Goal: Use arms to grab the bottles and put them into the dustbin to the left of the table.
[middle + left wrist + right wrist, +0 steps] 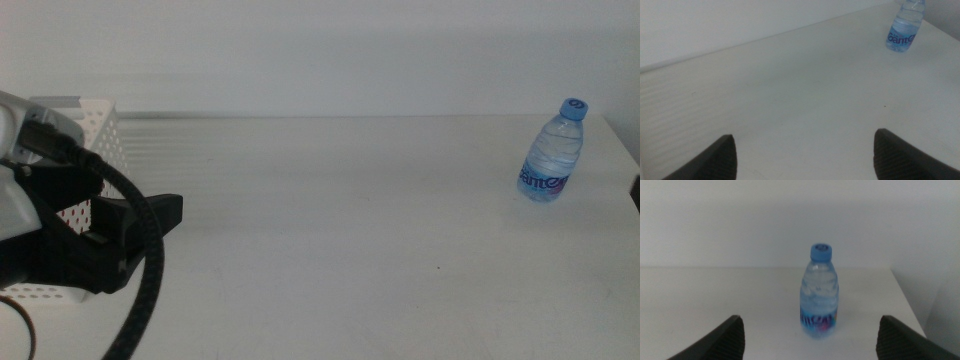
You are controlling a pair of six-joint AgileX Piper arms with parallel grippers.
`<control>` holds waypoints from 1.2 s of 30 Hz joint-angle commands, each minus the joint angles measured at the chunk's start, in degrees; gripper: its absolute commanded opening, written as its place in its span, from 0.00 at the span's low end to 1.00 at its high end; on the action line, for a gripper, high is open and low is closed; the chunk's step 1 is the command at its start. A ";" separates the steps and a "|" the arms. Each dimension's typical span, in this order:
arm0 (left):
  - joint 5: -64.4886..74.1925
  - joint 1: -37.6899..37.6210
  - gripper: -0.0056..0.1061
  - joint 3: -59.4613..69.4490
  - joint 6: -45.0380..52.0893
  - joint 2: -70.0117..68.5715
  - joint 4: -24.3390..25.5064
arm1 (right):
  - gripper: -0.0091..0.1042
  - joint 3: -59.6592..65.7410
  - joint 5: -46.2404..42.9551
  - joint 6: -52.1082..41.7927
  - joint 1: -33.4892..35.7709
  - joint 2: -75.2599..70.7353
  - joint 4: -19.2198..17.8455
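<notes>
One water bottle (819, 291) upright near tabletop (330, 230) far right corner, squarely before spread empty right claw (807, 345); left claw (805, 160) spread empty beside dustbin (92, 130), ready.

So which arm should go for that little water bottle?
The right, probably. Its open claw already faces the upright water bottle at the table's right end. The left claw, also open, sits far off by the dustbin.

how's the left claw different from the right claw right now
The left claw hangs beside the dustbin at the table's left end, far from the water bottle; the right claw faces that bottle closely from the right, outside the middle view. Both are open and hold nothing.
</notes>
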 commanded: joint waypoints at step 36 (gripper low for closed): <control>-4.25 -0.42 0.86 -1.43 -0.66 -0.32 -0.98 | 0.76 -31.42 -37.48 -10.98 -0.45 62.65 3.58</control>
